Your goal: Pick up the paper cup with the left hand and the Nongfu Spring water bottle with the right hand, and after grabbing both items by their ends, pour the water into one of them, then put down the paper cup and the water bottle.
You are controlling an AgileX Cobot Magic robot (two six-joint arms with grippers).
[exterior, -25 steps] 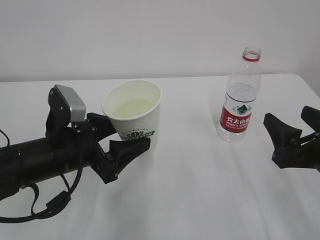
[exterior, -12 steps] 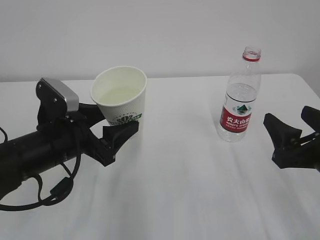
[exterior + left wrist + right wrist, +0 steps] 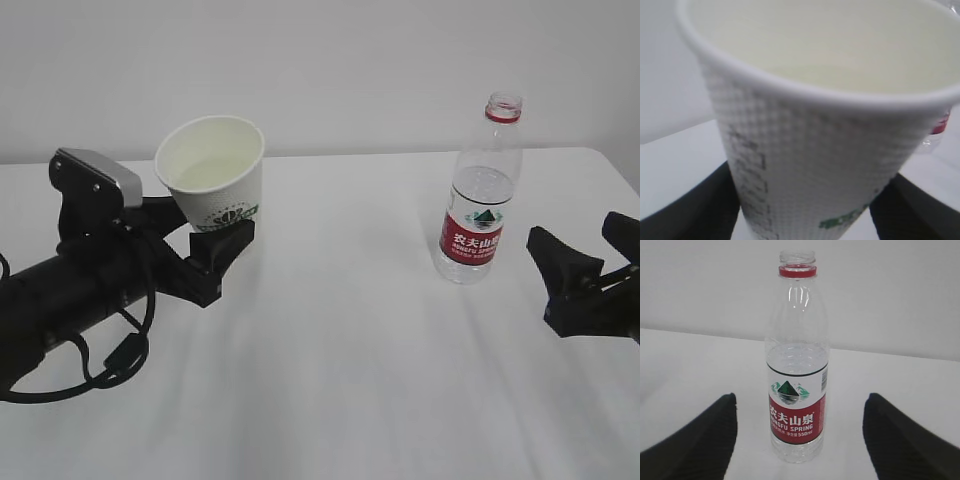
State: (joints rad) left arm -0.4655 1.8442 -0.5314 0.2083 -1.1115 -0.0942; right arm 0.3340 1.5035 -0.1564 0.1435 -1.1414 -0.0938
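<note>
Paper cup (image 3: 214, 170) is off the table, clamped near its base between the jaws of the left hand (image 3: 205, 243), tilted a bit toward the robot's left w/ its mouth up. Gripping low keeps the rim clear, so the bottle's mouth can come over it for the pour. In the left wrist view the cup (image 3: 825, 125) fills nearly the whole picture, w/ a black finger on each side at the bottom; its cream inside shows no liquid that I can make out.

Nongfu Spring water bottle (image 3: 482, 196) stands upright on the white table (image 3: 350, 380), right of centre, uncapped (red neck ring showing, no lid). Water level is hard to judge; the bottle looks clear throughout. Right hand (image 3: 590, 268) sits low, just right of the bottle and not touching it, jaws spread wide and holding nothing. The right wrist view puts the bottle (image 3: 797, 365) squarely between the two fingers, so it's lined up for a straight push in, prob. around the label or lower body.

Nothing else on the table, and nothing stands between the right hand and the bottle. Cup and bottle are well apart, so the gap needs closing before any pour. Main risk, imo: an open, light bottle could tip if a finger nudges it first.
</note>
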